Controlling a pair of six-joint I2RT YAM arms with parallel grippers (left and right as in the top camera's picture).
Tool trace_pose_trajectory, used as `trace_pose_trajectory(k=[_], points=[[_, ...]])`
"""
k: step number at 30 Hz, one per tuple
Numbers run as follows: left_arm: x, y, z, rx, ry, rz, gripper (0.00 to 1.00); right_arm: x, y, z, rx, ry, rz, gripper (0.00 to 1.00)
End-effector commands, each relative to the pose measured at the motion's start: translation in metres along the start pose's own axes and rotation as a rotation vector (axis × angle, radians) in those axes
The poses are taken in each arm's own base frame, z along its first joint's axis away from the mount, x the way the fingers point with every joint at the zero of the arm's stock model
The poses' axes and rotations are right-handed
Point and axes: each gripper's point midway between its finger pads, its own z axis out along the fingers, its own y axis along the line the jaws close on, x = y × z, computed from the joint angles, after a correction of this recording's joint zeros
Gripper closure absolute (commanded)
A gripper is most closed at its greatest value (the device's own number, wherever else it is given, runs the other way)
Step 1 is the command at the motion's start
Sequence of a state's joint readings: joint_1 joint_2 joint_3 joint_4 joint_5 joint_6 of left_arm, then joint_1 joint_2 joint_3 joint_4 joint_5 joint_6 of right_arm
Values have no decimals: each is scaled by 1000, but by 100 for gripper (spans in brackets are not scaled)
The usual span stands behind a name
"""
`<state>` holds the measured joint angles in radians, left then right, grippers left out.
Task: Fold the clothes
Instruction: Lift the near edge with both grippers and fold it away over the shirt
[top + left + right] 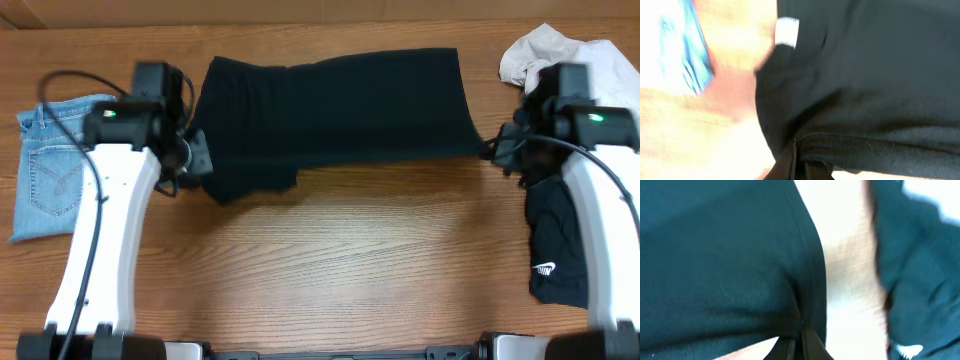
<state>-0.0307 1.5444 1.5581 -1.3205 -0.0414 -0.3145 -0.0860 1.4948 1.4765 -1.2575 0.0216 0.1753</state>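
The plain black top (335, 110) is held up, stretched above the far middle of the counter (350, 260), with the left fingers (786, 167) pinching its left edge and the right fingers (812, 347) clamping its right hem. The left wrist view is catching a small white label (787, 32) on the top, too blurred to read and not visible from overhead. The overhead view is showing the light-blue jeans (55, 165) far left, the off-white shirt (545, 50) far right, and a black garment (555, 240) bearing a small white logo (545, 268).
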Motion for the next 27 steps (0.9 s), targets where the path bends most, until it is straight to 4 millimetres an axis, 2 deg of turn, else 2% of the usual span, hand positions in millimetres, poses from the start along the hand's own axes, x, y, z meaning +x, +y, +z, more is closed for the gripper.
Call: trace_pose_trajectory(k=[1,4,8,11,14,16,20,24,27], points=[[-26,7,-98,50,-298,-22,96,-38,0,-99,-43,-311,14,96],[-24,12,-142,76,-426,-33,96,-45,2,-148,-75,-449,11,96],[-12,25,-184,78,-569,-62,96,-48,0,-198,-86,-586,0,96],[-5,37,-208,64,-665,-98,96,-50,-5,-222,-73,-658,9,96],[-6,42,-223,66,-731,-127,96,-56,-4,-230,-71,-692,-1,96],[-10,42,-227,71,-753,-131,96,-62,-3,-224,-65,-681,-11,96],[-32,33,-196,41,-668,-119,96,-81,4,-175,-47,-555,-24,96],[-66,19,-143,0,-548,-78,96,-101,15,-117,-51,-422,-58,96],[-106,5,-102,-18,-521,-34,96,-129,30,-69,-91,-381,-68,96]])
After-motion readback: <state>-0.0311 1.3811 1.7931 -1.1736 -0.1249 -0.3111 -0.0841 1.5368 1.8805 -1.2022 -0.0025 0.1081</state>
